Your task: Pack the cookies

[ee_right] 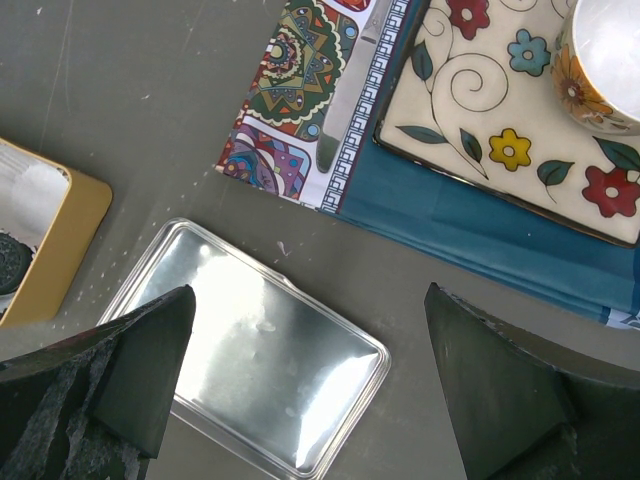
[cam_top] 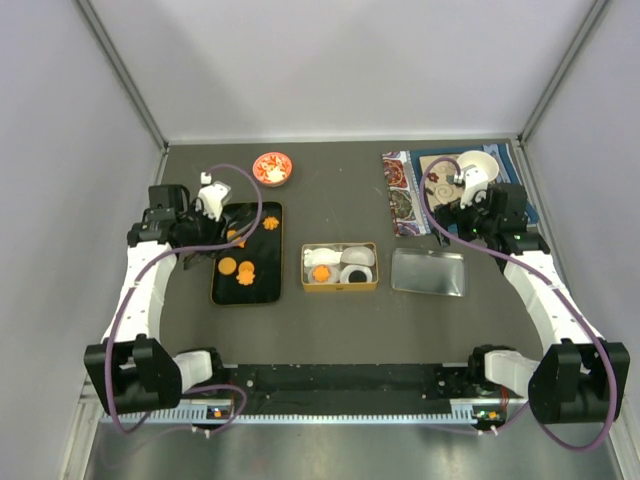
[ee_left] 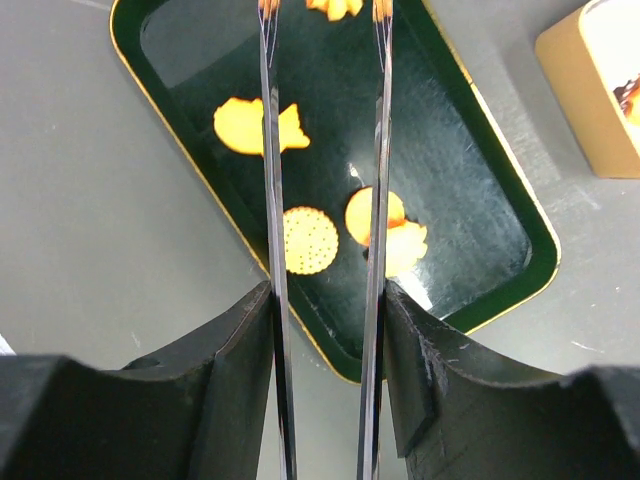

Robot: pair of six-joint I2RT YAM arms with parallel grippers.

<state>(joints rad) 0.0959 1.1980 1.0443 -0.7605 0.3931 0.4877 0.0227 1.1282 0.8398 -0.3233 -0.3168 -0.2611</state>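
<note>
Looking on, I'd judge the packing barely begun: one orange cookie point(cam_top: 322, 272) lies in the gold tin point(cam_top: 340, 288) among white paper cups point(cam_top: 358, 256), while several cookies point(ee_left: 310, 240) sit on the black tray point(cam_top: 265, 250) to its left. The left gripper point(ee_left: 324, 10) hangs over the tray's far end, thin fingers partly apart astride a cookie; pinching or not, I cannot tell. The right gripper point(ee_right: 308, 300), spread wide and empty, hovers above the silver lid point(cam_top: 428, 271), right of the tin.

No legible text, label, brand or number on anything in view.
</note>
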